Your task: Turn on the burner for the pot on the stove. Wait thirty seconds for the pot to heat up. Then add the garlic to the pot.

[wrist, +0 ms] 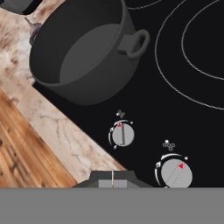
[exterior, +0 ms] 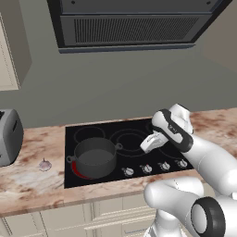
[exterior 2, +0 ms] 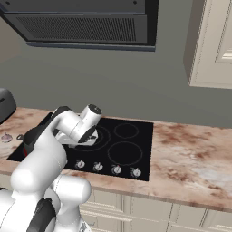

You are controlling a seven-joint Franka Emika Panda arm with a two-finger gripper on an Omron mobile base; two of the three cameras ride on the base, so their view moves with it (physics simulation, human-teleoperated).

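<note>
The dark grey pot (exterior: 95,157) stands on the front-left zone of the black glass stove (exterior: 139,127), and the burner (exterior: 77,172) glows red under its near rim. The garlic (exterior: 45,164), a small pinkish bulb, lies on the counter left of the stove. My gripper (exterior: 145,148) hovers above the stove's middle, right of the pot and behind the knob row, shut with nothing in it. In the hand view the pot (wrist: 83,52) is empty, the garlic (wrist: 33,28) peeks from behind it, and my gripper (wrist: 112,179) shows at the bottom.
Several silver knobs (exterior: 146,169) line the stove's front edge. A toaster (exterior: 7,136) sits at the far left of the marble counter (exterior: 28,185). A range hood (exterior: 129,28) hangs overhead. Bare counter (exterior 2: 190,154) stretches right of the stove.
</note>
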